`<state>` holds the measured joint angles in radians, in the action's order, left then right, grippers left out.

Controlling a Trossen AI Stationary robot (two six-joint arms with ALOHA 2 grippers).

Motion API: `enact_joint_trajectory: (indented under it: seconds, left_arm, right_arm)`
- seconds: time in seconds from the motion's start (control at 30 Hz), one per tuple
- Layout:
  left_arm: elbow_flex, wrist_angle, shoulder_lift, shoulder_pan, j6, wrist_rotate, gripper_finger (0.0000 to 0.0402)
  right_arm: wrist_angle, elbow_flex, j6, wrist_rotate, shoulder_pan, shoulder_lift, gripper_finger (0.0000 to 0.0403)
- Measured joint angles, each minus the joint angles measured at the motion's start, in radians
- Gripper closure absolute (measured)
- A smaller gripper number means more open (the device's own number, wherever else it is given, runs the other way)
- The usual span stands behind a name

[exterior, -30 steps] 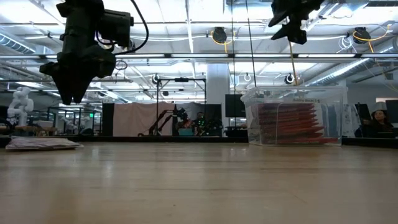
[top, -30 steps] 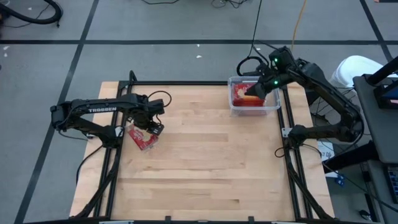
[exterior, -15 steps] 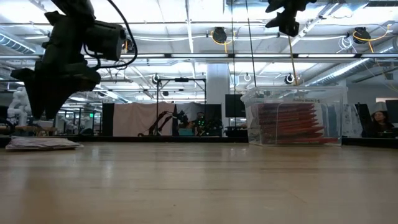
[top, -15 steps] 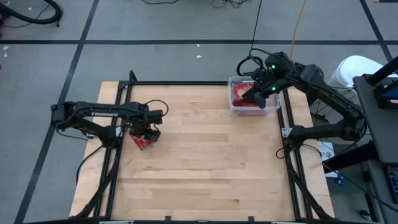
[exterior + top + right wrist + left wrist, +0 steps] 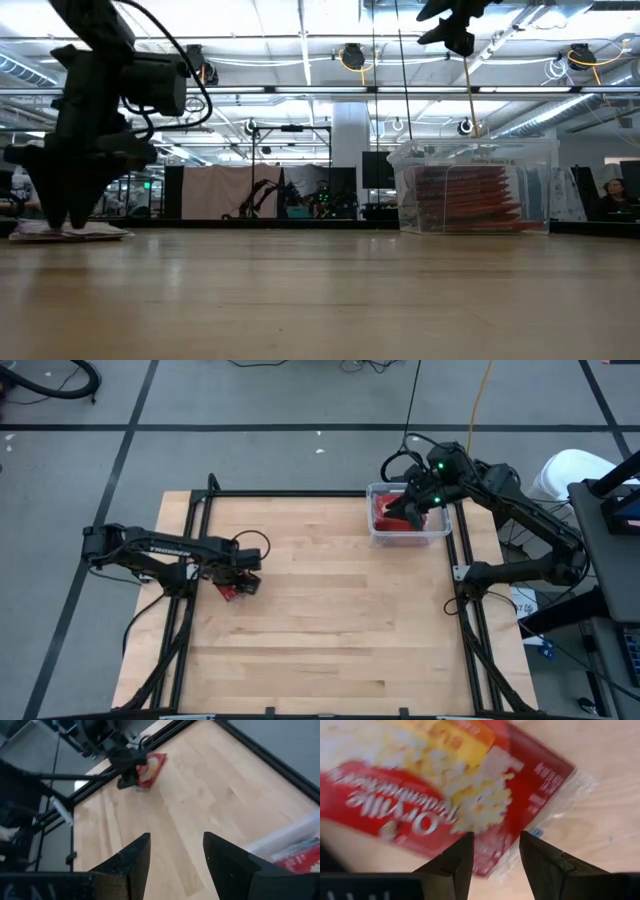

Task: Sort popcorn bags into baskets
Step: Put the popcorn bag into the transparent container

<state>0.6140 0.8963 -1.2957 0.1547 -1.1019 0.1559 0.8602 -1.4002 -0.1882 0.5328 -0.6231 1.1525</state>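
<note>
left pincer open, low over popcorn bag; right pincer open.

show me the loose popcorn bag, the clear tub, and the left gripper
loose popcorn bag [image 5: 445,795], left wrist view, on its popcorn picture.
clear tub [image 5: 475,152], low view, on its front wall.
left gripper [image 5: 496,851], left wrist view, midway between its fingertips.

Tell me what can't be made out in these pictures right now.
- Flat red popcorn packet on the wooden table: high view, mostly covered by the left hand.
- Its printed lettering: left wrist view, blurred.
- Count of red packets in the clear plastic tub: low view shows edges only; high view, right hand blocks it.
- Tub: right wrist view, cut off by the edge.
</note>
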Motion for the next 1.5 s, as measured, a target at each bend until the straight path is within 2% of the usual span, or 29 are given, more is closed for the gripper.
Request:
enact_joint_trajectory:
  seconds: [0.2, 0.37, 0.5, 0.63, 0.73, 0.83, 0.93, 1.03, 1.13, 1.33, 1.5]
  left_arm:
    - [-0.048, -0.167, 0.003, 0.0, 0.017, -0.002, 0.0241]
    - [-0.052, -0.345, 0.0, 0.01, 0.181, -0.053, 0.0241]
    - [-0.054, -0.541, -0.001, 0.024, 0.26, -0.02, 0.0241]
    - [-0.053, -0.811, 0.005, 0.036, 0.321, 0.07, 0.0241]
    - [-0.017, -0.871, 0.008, 0.044, 0.315, 0.094, 0.0241]
    - [0.036, -0.791, 0.012, 0.048, 0.339, 0.094, 0.0241]
    - [0.112, -0.633, 0.018, 0.045, 0.392, 0.095, 0.0241]
    - [0.195, -0.345, 0.017, 0.043, 0.442, 0.066, 0.0241]
    - [0.252, -0.102, 0.017, 0.036, 0.487, -0.028, 0.0241]
    - [0.244, 0.216, 0.018, 0.049, 0.515, -0.079, 0.0241]
    - [0.15, 0.248, 0.031, 0.065, 0.479, -0.087, 0.0241]
  right_arm:
    - [-0.066, 0.0, -0.113, -0.012, 0.0, 0.002, 0.0229]
    - [-0.089, 0.0, -0.274, -0.042, 0.037, 0.002, 0.0229]
    - [-0.095, 0.0, -0.358, -0.138, 0.111, 0.002, 0.0229]
    - [-0.146, 0.0, -0.425, -0.243, 0.188, 0.002, 0.0229]
    - [-0.195, 0.0, -0.456, -0.327, 0.239, 0.002, 0.0229]
    - [-0.239, 0.0, -0.481, -0.391, 0.281, 0.008, 0.0229]
    - [-0.26, 0.001, -0.502, -0.427, 0.318, 0.013, 0.0229]
    - [-0.269, 0.0, -0.534, -0.461, 0.354, 0.023, 0.0229]
    - [-0.268, 0.001, -0.559, -0.487, 0.389, 0.037, 0.0229]
    - [-0.265, 0.0, -0.609, -0.54, 0.469, 0.056, 0.0229]
    - [-0.26, 0.0, -0.614, -0.591, 0.526, 0.067, 0.0229]
